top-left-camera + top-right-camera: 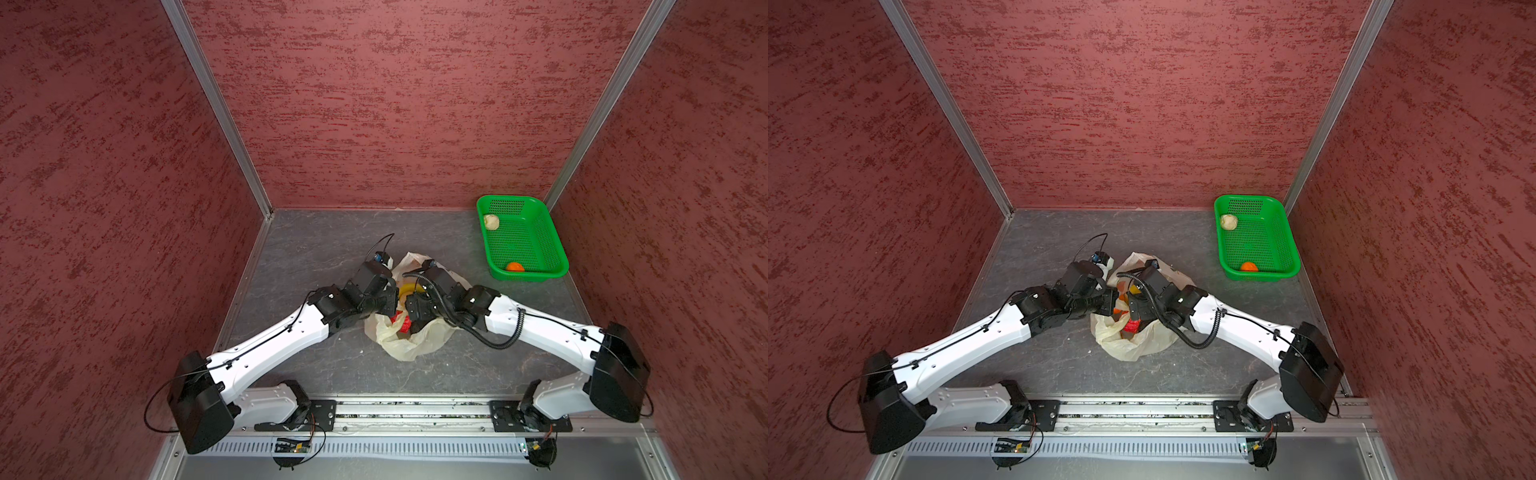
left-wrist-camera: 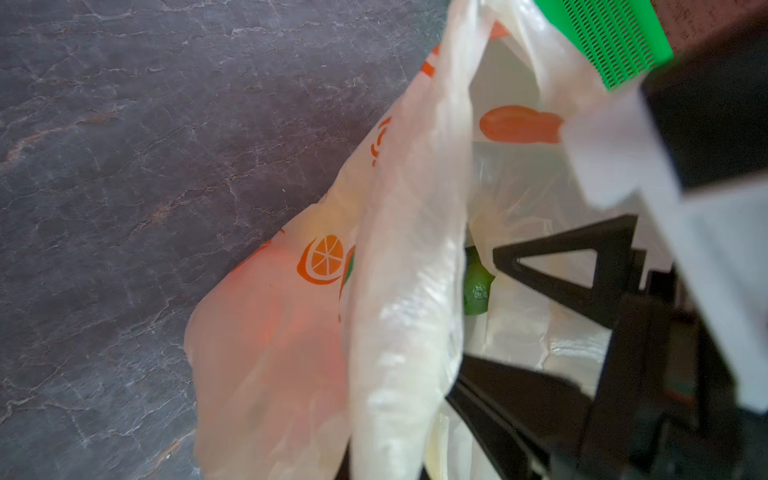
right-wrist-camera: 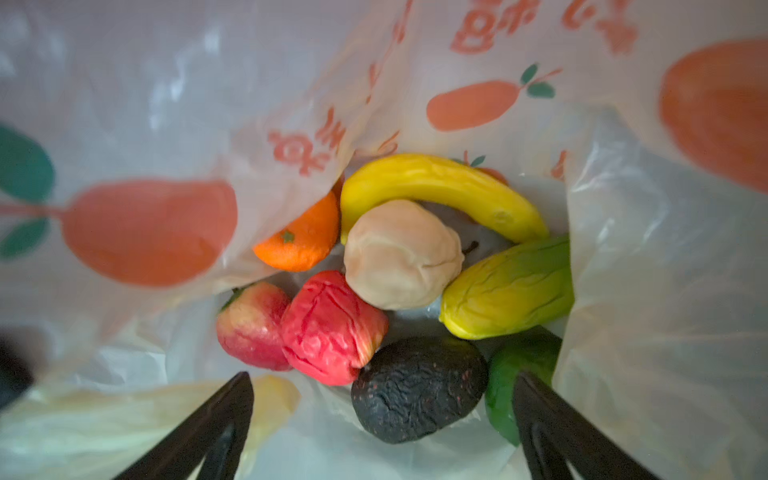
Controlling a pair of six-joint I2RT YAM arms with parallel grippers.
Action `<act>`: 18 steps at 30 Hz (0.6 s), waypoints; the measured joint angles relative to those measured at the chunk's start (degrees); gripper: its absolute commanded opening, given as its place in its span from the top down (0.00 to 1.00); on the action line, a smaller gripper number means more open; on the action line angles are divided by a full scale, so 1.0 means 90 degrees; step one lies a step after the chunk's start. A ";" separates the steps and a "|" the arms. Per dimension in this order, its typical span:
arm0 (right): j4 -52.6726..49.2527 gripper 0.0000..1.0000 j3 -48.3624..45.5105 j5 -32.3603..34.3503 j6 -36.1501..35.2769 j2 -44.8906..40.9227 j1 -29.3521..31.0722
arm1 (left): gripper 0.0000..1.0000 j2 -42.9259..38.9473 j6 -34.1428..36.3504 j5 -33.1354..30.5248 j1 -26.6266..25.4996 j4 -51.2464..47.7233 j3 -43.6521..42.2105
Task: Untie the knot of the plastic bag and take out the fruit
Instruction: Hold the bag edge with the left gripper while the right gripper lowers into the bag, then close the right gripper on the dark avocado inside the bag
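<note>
Plastic bag (image 1: 409,345) lies mid-table, mouth open, no knot seen. Left claw (image 1: 393,300) is clenched on the bag rim and lifts it, likely to keep the mouth wide. Right claw (image 3: 382,376) is released, jaws spread inside the bag just above the fruit (image 3: 401,253), avocado (image 3: 417,388) nearest. Basket (image 1: 532,275), well apart, holds a cream piece (image 1: 491,221) and an orange (image 1: 515,267). Guess: lining up a pick.

White arm shells (image 1: 270,345), black joints (image 1: 199,407), coiled black cable (image 1: 515,328)
</note>
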 measured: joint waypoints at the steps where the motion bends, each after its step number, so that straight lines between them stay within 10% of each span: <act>1: 0.0022 0.02 -0.0158 0.0068 -0.0007 -0.0073 0.0155 | 1.00 0.0000 -0.0015 0.0049 0.0061 0.0002 0.0005; 18: -0.0119 0.01 -0.1127 -0.0345 0.0389 0.0597 0.1673 | 1.00 -0.0129 -0.0039 0.0362 0.0381 0.0112 -0.0015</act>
